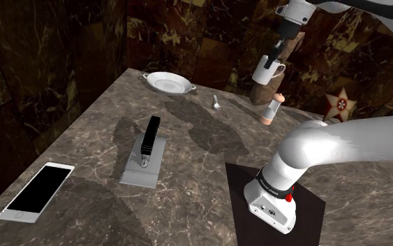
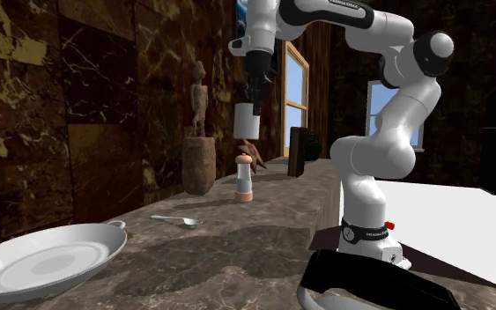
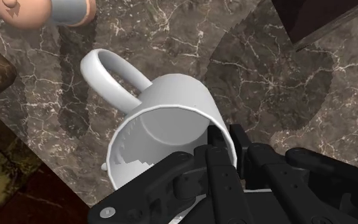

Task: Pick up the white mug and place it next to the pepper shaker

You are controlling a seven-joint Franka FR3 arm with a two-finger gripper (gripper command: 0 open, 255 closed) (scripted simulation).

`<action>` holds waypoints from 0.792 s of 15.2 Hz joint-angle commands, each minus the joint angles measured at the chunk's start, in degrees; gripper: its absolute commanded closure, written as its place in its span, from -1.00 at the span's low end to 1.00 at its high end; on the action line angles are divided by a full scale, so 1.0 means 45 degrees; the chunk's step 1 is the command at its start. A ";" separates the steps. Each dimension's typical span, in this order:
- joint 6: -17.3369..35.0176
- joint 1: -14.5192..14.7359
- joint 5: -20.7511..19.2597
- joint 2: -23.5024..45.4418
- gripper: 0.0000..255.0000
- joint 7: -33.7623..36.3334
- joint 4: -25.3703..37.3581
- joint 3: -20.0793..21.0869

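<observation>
Gripper is pictured clamped on the rim of the mug, which is held hanging just beneath it, in the air above the shaker standing on the counter.

- Counter: phone at the shoulder view's near left, trowel beside it, black handle raised over its flat metal blade.
- Far edge: dish; spoon between dish and pepper shaker.
- Mug: aloft above the shaker, clasped by gripper.

white rounded arm, dark joint rings, black gripper, red button
</observation>
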 commanded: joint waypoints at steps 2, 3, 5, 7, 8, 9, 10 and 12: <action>-0.0356 -0.0317 -0.0561 -0.0424 1.00 -0.0869 0.0046 -0.0708; -0.0450 -0.0414 -0.0751 -0.0541 1.00 -0.1153 0.0069 -0.0950; -0.0626 -0.0604 -0.1133 -0.0732 1.00 -0.1732 0.0155 -0.1441; -0.0571 -0.0719 -0.1375 -0.0880 1.00 -0.2031 0.0015 -0.1740; -0.0430 -0.0743 -0.1414 -0.0946 1.00 -0.2020 -0.0191 -0.1773; -0.0288 -0.0766 -0.1453 -0.1009 1.00 -0.2009 -0.0396 -0.1808; -0.0146 -0.0790 -0.1494 -0.1071 1.00 -0.1999 -0.0598 -0.1844; 0.0140 -0.0838 -0.1576 -0.1186 1.00 -0.1979 -0.0998 -0.1920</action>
